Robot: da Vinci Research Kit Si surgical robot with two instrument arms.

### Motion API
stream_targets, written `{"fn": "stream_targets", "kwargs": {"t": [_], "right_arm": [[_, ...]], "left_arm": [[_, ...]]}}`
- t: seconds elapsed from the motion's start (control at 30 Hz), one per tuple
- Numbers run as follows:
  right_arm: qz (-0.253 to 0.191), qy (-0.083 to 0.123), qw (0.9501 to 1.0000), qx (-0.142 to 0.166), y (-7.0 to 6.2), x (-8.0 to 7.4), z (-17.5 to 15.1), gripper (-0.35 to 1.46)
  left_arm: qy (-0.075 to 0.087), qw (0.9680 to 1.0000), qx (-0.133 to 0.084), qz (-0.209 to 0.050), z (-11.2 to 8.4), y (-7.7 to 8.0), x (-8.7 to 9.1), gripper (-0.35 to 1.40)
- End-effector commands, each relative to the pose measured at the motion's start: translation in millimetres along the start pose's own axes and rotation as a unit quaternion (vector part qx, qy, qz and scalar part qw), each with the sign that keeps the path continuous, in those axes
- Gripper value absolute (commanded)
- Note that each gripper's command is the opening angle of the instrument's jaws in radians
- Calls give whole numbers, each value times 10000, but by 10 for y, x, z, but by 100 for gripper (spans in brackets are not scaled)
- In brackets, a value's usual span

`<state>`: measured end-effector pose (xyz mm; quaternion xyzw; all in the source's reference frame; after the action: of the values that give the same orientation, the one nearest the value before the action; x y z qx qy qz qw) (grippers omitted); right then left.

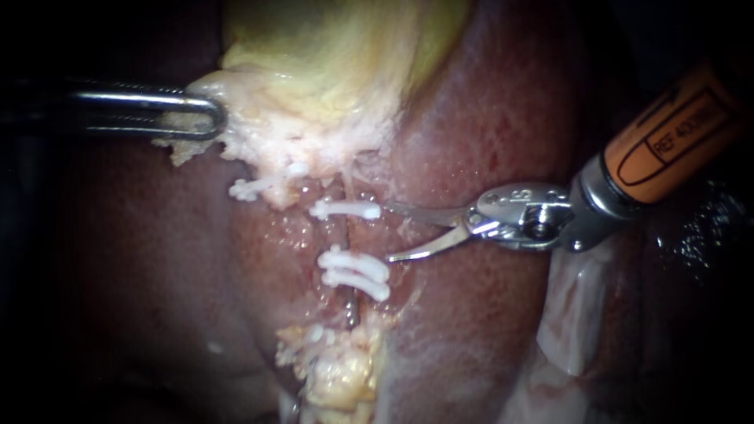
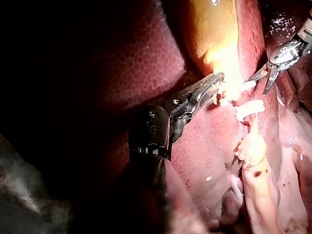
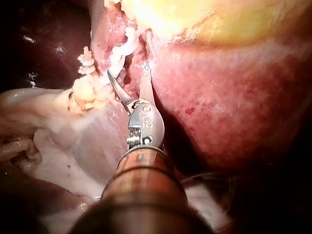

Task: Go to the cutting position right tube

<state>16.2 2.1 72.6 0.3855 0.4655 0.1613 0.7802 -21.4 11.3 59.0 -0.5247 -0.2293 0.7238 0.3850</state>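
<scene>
The right tube (image 1: 346,235) runs down the groove in the liver, with one white clip (image 1: 345,209) above and two white clips (image 1: 355,271) below. My right instrument (image 1: 390,232) comes in from the right on an orange shaft. Its two curved blades stand open just right of the tube's bare stretch between the clips, tips short of it. In the right wrist view the open blades (image 3: 129,78) point at the clips (image 3: 119,53). My left instrument (image 1: 206,118) is shut on the pale lower edge of the gallbladder (image 1: 330,55), and this shows too in the left wrist view (image 2: 215,80).
A further white clip (image 1: 251,188) sits on a stump to the left, under the gallbladder's edge. Dark red liver (image 1: 487,298) surrounds the groove. Yellow fatty tissue (image 1: 342,369) lies below the lower clips. Pale tissue folds (image 1: 573,314) lie under the right instrument's shaft.
</scene>
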Motion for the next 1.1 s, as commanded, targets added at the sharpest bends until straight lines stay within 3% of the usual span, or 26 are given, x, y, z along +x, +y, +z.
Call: {"fn": "stream_targets", "kwargs": {"t": [0.03, 0.13, 0.43, 0.7, 0.9, 1.1], "right_arm": [[9, -22, 10000, 40, 1, -1, 4, 130], [9, -27, 9999, 156, 3, -3, 12, 130], [-59, 331, 9985, 427, 8, 6, 29, 130], [-97, 510, 9971, 552, 9, 12, 37, 130], [-132, 683, 9945, 784, 6, 19, 48, 130], [-251, 730, 9908, 1114, -8, 27, 62, 126]], "left_arm": [[-1, 10000, 2, 2, 0, 0, 0, -35], [0, 10000, 5, 3, 1, 0, -1, -35], [1, 10000, 6, 3, 1, 0, -1, -35], [1, 10000, 7, 3, 1, 0, -1, -35], [6, 10000, 22, 3, 1, 0, 0, -35], [6, 10000, 23, 3, 2, 0, 0, -35]]}}
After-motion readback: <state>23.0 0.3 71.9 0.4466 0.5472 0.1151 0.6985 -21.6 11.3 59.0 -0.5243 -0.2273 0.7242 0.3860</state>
